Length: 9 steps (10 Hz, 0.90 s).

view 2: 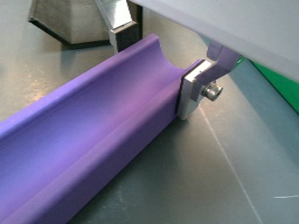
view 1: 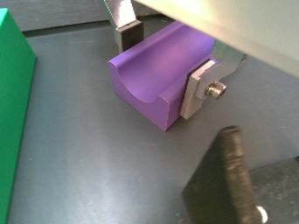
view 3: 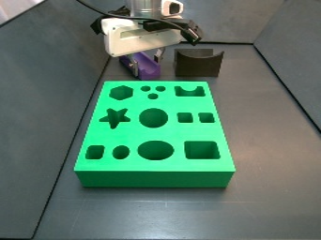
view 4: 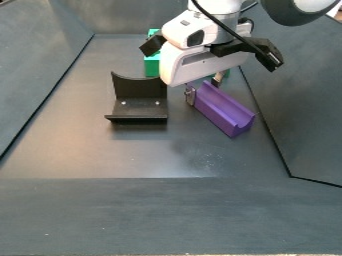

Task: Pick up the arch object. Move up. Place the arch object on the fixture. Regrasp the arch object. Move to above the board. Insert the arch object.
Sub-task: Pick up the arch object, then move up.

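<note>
The gripper (view 1: 163,61) is low over the worktop (view 1: 93,166), its fingers (view 1: 198,87) standing on both long sides of the arch object (view 1: 158,74), across its long axis, seemingly touching but perhaps not clamped.

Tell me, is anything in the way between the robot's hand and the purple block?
No. The hand is already down around the purple block, one finger on each side of it, on the floor beside the fixture. Nothing sits between the hand and the block.
</note>
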{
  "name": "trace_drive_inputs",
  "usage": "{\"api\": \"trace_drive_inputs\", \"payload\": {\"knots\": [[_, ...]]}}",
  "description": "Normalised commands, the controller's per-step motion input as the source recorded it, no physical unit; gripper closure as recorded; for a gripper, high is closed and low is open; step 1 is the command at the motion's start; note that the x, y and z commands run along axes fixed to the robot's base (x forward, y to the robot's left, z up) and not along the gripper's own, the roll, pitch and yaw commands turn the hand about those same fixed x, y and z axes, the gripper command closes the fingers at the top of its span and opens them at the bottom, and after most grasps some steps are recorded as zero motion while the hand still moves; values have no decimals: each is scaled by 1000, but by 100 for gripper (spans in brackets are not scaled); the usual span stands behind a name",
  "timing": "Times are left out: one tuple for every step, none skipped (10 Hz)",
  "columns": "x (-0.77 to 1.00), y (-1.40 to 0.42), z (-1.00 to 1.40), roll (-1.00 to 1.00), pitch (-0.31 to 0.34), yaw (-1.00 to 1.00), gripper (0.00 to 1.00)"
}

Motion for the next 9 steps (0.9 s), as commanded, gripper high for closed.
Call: {"api": "trace_drive_inputs", "payload": {"knots": [[0, 0, 0, 0, 0, 0, 100], [0, 0, 0, 0, 0, 0, 100], [0, 0, 0, 0, 0, 0, 100], [0, 0, 0, 0, 0, 0, 100], [0, 0, 833, 0, 0, 0, 100], [-58, -43, 805, -8, 25, -16, 100], [-74, -37, 722, -12, 40, -12, 100], [-50, -23, 561, -20, 44, -3, 100], [-33, -15, 421, -27, 45, 3, 100]]}}
